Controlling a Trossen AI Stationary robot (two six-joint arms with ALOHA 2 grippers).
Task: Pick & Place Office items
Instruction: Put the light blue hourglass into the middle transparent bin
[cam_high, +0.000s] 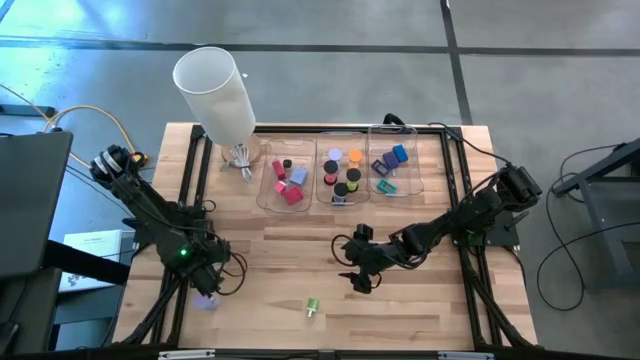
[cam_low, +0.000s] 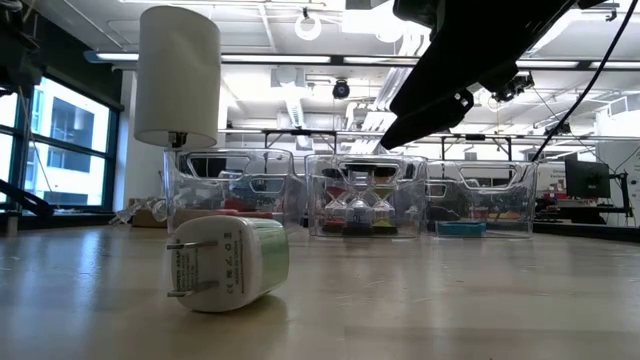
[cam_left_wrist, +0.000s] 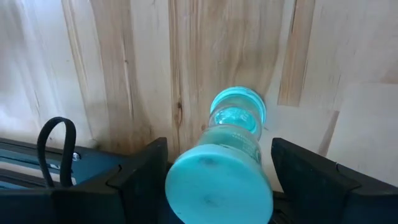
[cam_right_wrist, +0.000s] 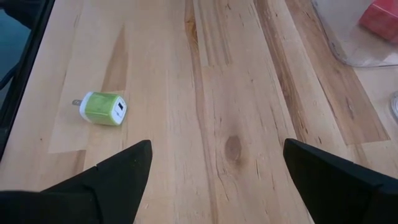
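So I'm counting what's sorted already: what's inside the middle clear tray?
The middle tray holds several sand timers: black caps, a lavender cap, an orange cap, plus green and red bits. They stand upright, so anything under them is hidden.

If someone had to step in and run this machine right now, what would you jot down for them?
Left gripper: at the near left table edge, fingers either side of a pale cyan piece, not clearly gripping it.
Right gripper: open, empty, hovering mid-table.
Green plug: lying loose near the front edge.
Three trays at the back already hold the other small items.
Left to do: the cyan piece and the green plug into trays.
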